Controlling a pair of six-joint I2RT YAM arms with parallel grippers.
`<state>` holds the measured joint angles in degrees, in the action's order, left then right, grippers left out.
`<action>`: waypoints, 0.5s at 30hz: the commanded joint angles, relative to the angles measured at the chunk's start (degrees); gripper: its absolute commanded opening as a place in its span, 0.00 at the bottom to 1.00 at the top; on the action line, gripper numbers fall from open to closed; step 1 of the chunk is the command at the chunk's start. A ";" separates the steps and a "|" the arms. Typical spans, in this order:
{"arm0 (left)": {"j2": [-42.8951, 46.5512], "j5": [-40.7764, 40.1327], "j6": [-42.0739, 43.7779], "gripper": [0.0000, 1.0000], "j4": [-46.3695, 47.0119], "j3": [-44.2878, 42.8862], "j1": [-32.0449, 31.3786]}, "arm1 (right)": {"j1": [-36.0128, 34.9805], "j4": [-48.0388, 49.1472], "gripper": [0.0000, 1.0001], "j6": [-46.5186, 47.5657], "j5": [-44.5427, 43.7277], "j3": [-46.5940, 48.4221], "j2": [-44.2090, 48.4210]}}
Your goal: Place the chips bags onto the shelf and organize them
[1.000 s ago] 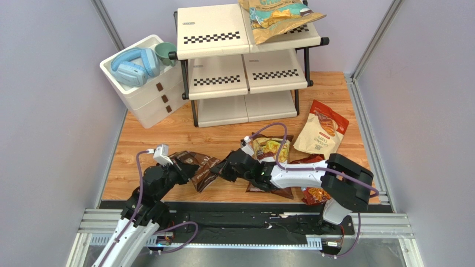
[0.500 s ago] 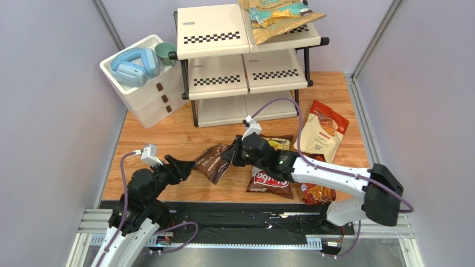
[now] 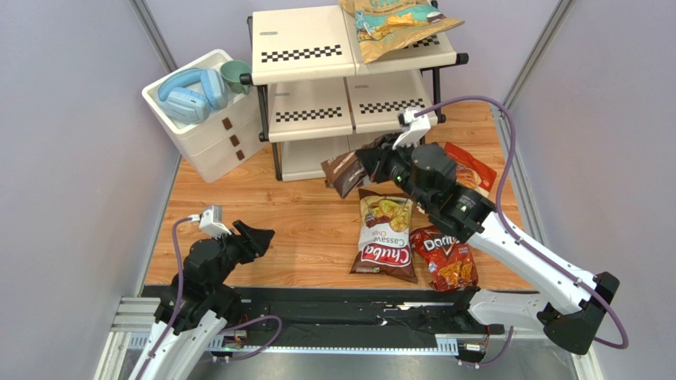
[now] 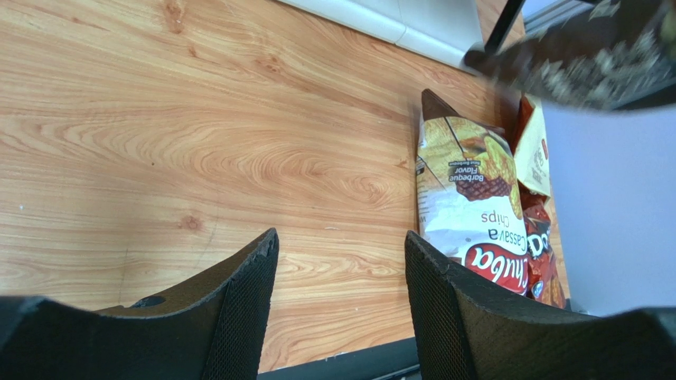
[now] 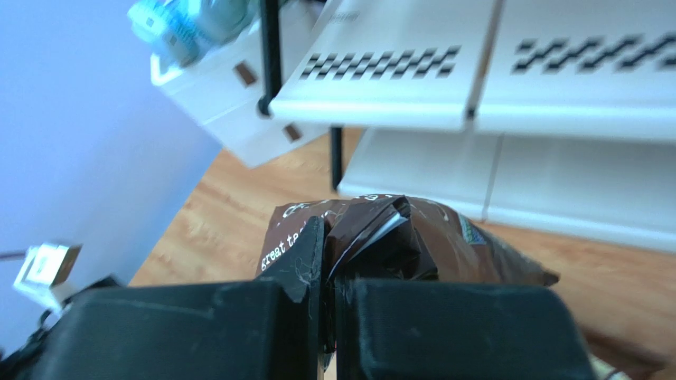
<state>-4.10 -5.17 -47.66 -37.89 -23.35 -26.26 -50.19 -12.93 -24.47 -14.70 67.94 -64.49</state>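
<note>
Status on the brown bag (image 3: 343, 170): my right pincer (image 3: 366, 164) was clamped on one crumpled end of it, fingers pressed together with the foil pinched between them. The bag stuck out from the fingertips with its long axis roughly left-right across the table (image 3: 238, 198). Its free end pointed left, toward the black front leg of the shelf (image 3: 305, 47). It sat just in front of the lowest tier and looked clear of the wood. It was not on any tier.

My left pincer (image 3: 258, 236) was apart with nothing between the fingers, low over bare wood near my own base, well apart from every bag.

Other bags:
- The tan-and-teal bag (image 3: 397, 24) lay flat on the right half of the top tier. It was skewed to the shelf edge, with one corner hanging past the right side.
- The Chuba bag (image 3: 385, 237) lay flat on the wood with its long axis near-far. Its red logo end faced the arm bases and its picture end faced the shelf.
- The Doritos bag (image 3: 443, 257) lay just beside the Chuba bag on its right, also running roughly near-far.
- The cream-and-red bag (image 3: 470, 168) was on the wood right of the shelf, mostly hidden behind my right arm. I couldn't tell its heading.
</note>
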 commanded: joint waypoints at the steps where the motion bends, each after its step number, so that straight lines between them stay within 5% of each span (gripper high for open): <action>1: -0.21 -0.28 0.55 0.65 0.01 -1.61 -0.02 | 3.43 1.59 0.00 9.60 -0.16 8.06 -0.37; 8: -0.30 -0.46 0.64 0.64 0.10 -1.43 -0.02 | 4.23 3.87 0.00 18.22 0.29 12.91 -3.01; 15: -0.38 -0.19 0.90 0.64 0.27 -1.34 -0.02 | 5.01 16.75 0.00 27.89 -2.00 9.15 -3.54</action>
<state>-4.12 -5.28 -47.64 -38.00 -23.35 -26.26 -46.04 -10.24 -5.54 -14.98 78.13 -67.99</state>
